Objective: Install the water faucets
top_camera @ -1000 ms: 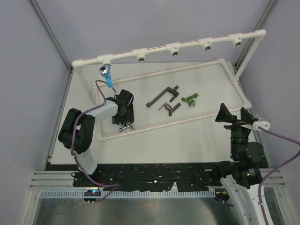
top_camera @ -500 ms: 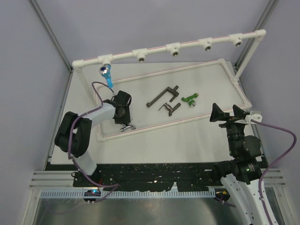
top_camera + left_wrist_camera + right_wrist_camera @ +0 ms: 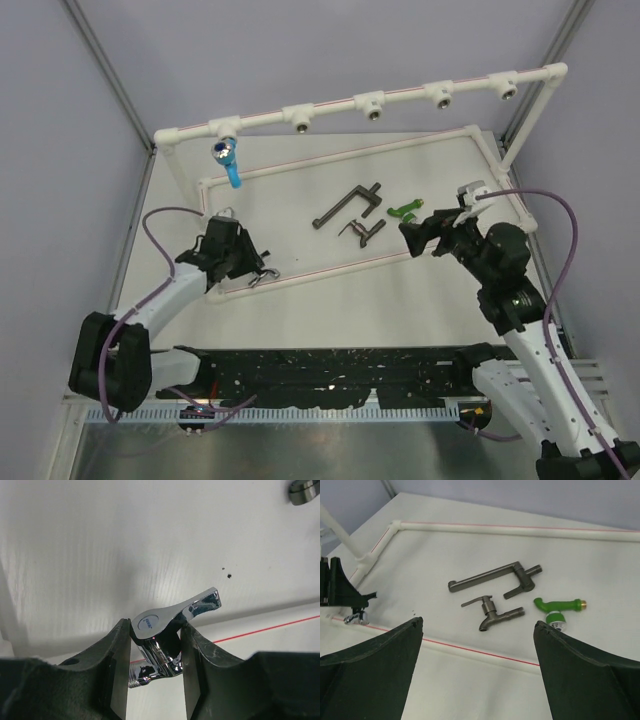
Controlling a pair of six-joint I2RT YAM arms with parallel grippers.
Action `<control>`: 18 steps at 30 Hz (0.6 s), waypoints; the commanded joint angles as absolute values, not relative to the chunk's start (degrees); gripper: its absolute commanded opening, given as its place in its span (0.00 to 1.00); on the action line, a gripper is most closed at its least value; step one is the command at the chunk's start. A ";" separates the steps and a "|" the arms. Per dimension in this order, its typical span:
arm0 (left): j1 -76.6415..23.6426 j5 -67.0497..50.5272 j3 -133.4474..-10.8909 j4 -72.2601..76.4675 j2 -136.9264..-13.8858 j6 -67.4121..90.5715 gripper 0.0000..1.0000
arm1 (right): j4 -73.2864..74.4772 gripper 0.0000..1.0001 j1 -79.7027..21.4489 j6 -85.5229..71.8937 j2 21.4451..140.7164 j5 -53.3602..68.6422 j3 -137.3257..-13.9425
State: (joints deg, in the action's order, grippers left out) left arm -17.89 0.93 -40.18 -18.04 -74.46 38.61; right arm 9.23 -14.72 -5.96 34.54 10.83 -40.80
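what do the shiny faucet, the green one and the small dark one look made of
Chrome faucet: likely chrome-plated metal, mirror finish with sharp reflections.
Green faucet: probably plastic, even matte green, with a brass-coloured tip and silvery collar.
Small dark faucet: seemingly metal, dull brown-grey finish with a soft sheen; alloy unclear.

A pipe frame lies on the table, a raised socket rail behind it with one hanging faucet at its left end. Mid-frame, the rear faucet lies just behind the near faucet, the right-hand faucet just right of them. At the frame's near-left corner a fifth faucet sits in the left end effector.
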 commanded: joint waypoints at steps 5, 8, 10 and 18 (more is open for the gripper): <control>-19.51 1.12 -32.26 -10.55 -52.93 41.92 0.00 | 4.75 0.96 -30.63 -7.37 49.63 15.92 -45.00; -23.10 5.43 -31.20 -10.63 -46.60 41.49 0.00 | -1.29 0.97 -37.78 -11.85 55.36 13.54 -45.96; -25.83 8.07 -30.24 -10.72 -43.08 41.40 0.00 | -4.81 0.98 -41.91 -15.72 59.84 12.66 -47.02; -31.63 14.23 -26.81 -10.90 -31.83 41.83 0.00 | -6.86 0.95 -52.46 -21.79 75.83 8.18 -55.80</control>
State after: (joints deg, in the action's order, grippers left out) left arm -29.85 9.13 -27.88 -14.46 -35.55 40.60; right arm -1.78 -49.50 -17.82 72.53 11.38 -50.52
